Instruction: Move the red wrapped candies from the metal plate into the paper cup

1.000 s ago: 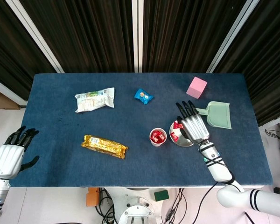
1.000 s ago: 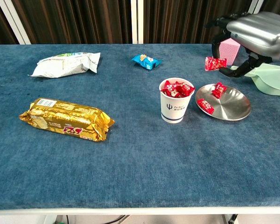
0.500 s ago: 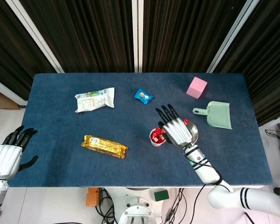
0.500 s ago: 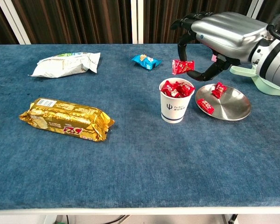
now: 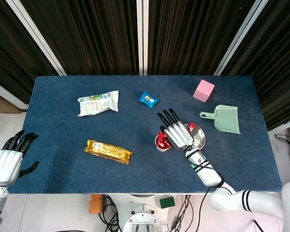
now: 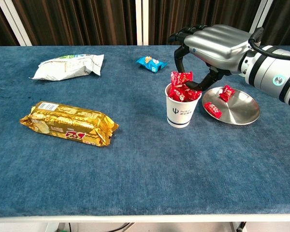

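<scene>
The right robot hand [image 6: 210, 46] hovered over the paper cup [image 6: 182, 111], its fingers [image 6: 178, 50] curled downward around the cup's mouth. A red wrapped candy [image 6: 181, 78] stood at the top of the heap in the cup, right under the fingertips; whether it was pinched or already released could not be told. The cup was piled with red candies above its rim and stood just beside the metal plate [image 6: 244, 113], on the plate's left in the chest view. Two more red candies remained on the plate, one [image 6: 227, 92] near its far edge and one [image 6: 212, 109] near its left edge.

The left robot hand [image 5: 9, 159] hung off the near left corner of the blue surface [image 6: 135, 164], fingers spread and grasping nothing.

Also on the surface lay a gold snack pack [image 6: 67, 123], a white snack bag [image 6: 67, 65], a small blue wrapped sweet [image 6: 151, 62], a pink block [image 5: 203, 90] and a green dustpan [image 5: 224, 119].
</scene>
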You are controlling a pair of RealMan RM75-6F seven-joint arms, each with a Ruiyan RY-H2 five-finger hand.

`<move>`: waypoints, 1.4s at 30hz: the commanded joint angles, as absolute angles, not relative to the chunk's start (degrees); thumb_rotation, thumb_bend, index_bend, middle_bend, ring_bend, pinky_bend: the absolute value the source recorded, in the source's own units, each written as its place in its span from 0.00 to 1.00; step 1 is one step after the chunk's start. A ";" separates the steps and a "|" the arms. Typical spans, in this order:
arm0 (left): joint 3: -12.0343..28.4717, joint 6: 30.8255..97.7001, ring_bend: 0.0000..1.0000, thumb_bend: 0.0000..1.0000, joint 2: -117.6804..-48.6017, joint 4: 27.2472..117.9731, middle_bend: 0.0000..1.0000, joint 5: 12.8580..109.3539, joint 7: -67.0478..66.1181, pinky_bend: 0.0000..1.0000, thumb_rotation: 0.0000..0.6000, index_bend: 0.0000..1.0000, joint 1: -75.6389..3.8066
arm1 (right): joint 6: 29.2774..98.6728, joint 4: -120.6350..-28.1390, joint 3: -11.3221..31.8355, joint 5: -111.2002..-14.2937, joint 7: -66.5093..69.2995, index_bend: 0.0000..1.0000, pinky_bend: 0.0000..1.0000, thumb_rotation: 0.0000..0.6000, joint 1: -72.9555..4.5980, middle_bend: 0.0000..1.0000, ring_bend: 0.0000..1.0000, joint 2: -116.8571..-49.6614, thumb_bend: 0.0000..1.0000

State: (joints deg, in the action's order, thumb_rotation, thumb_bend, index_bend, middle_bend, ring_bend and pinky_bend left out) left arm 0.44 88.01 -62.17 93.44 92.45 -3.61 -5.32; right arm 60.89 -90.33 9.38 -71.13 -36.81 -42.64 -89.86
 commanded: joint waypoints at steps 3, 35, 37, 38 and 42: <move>0.41 87.96 0.06 0.18 -62.14 93.45 0.15 92.48 -3.60 0.20 1.00 0.18 -5.35 | 60.75 -90.32 8.85 -71.84 -36.15 0.66 0.00 1.00 -42.74 0.05 0.00 -89.86 0.44; 0.30 88.12 0.06 0.18 -62.23 93.52 0.15 92.73 -3.88 0.20 1.00 0.18 -5.23 | 64.55 -94.26 7.05 -75.49 -32.59 0.14 0.00 1.00 -40.06 0.03 0.00 -85.48 0.39; 0.34 88.14 0.06 0.18 -62.26 93.57 0.15 92.69 -3.99 0.20 1.00 0.18 -5.23 | 67.09 -95.30 6.32 -77.23 -30.75 0.14 0.00 1.00 -38.23 0.03 0.00 -83.65 0.39; 0.36 88.12 0.06 0.18 -62.28 93.58 0.15 92.66 -4.01 0.20 1.00 0.18 -5.25 | 68.85 -95.67 5.77 -78.21 -29.38 0.13 0.00 1.00 -36.86 0.03 0.00 -82.41 0.39; 0.33 87.93 0.06 0.18 -62.28 93.67 0.15 92.68 -4.14 0.20 1.00 0.18 -5.33 | 74.92 -95.25 3.91 -80.04 -22.75 0.11 0.00 1.00 -31.28 0.03 0.00 -77.89 0.39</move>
